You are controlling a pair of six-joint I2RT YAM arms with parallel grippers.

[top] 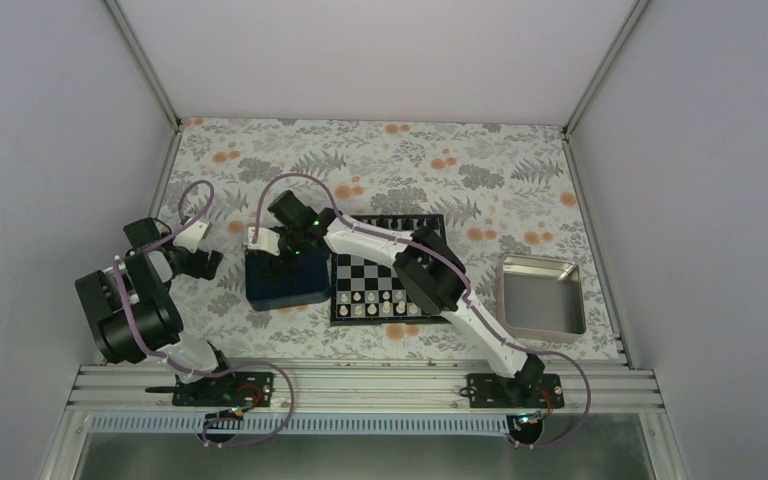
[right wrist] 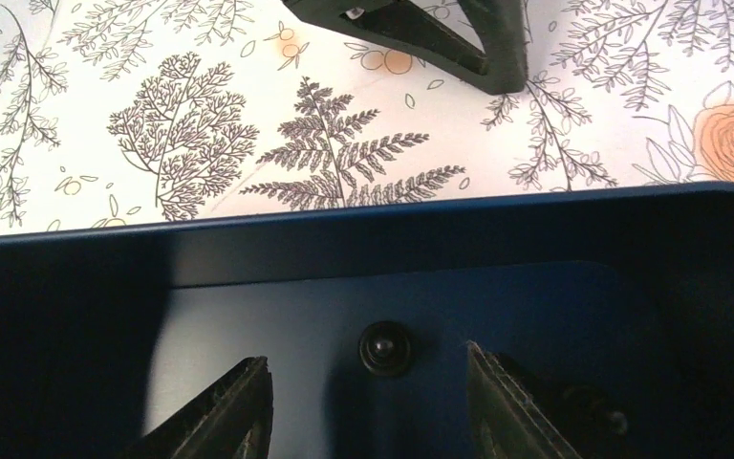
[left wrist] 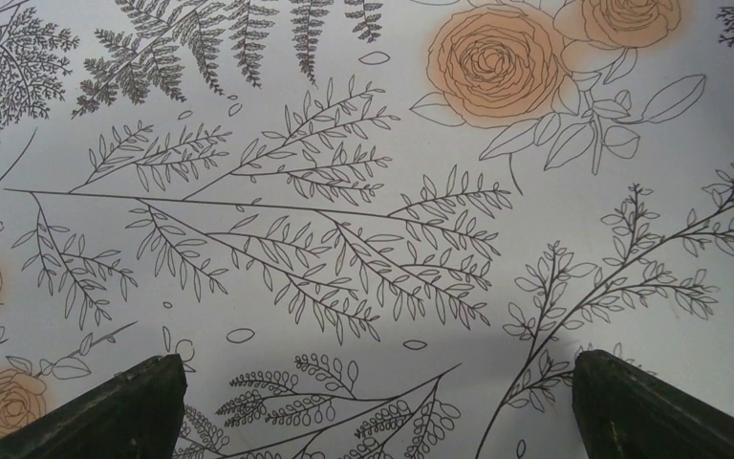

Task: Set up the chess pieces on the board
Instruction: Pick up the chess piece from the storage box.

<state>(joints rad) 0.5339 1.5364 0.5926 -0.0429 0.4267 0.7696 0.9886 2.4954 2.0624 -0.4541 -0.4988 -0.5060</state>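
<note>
The board (top: pixel 360 272) lies mid-table, with black chess pieces (top: pixel 390 221) lined along its far edge and white ones along the near rows. My right arm reaches left across it to the dark blue tray (top: pixel 285 290). In the right wrist view one black chess piece (right wrist: pixel 385 347), seen from above, stands on the tray floor (right wrist: pixel 554 306). My right gripper (right wrist: pixel 365 356) hangs open over it, a finger on either side, neither touching. My left gripper (left wrist: pixel 375 359) is wide open above bare tablecloth, left of the tray, holding nothing.
A silver metal tray (top: pixel 542 296) sits at the right of the board. Dim dark shapes (right wrist: pixel 597 413) lie in the blue tray's shadowed right corner. The left gripper's fingers (right wrist: pixel 420 33) show just beyond the tray's far wall. Floral cloth covers the table.
</note>
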